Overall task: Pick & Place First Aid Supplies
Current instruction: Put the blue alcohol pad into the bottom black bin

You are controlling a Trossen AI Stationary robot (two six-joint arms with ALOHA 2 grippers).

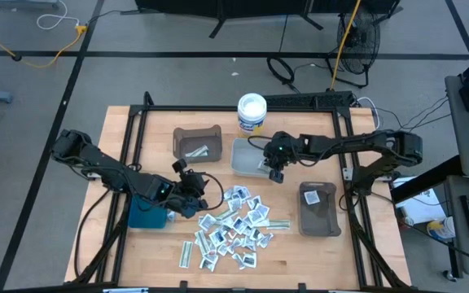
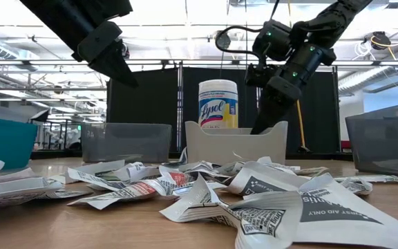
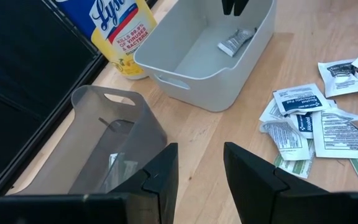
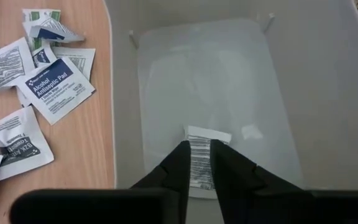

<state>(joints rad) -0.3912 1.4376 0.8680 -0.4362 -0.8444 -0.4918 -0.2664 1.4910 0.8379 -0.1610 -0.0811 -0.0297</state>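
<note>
The packets (image 1: 234, 224) are seen from above in a big heap on the table (image 1: 316, 252), in front of the bins. A few have been put away: something pale lies in the dark bin (image 1: 198, 142), and one packet lies in the grey bin (image 1: 317, 207). The right gripper (image 1: 276, 172) is held over the white bin (image 1: 247, 156). The left gripper (image 1: 192, 198) is kept just beside the heap.

From table height, the heap is seen spread wide, so most of the sorting is judged to be left.

In the left wrist view, the left jaws are held partly apart with nothing between them. One strip (image 3: 236, 41) is seen lying inside the white bin.

In the right wrist view, a strip with a barcode is seen between the narrow right jaws, low in the white bin. It is being let go.
</note>
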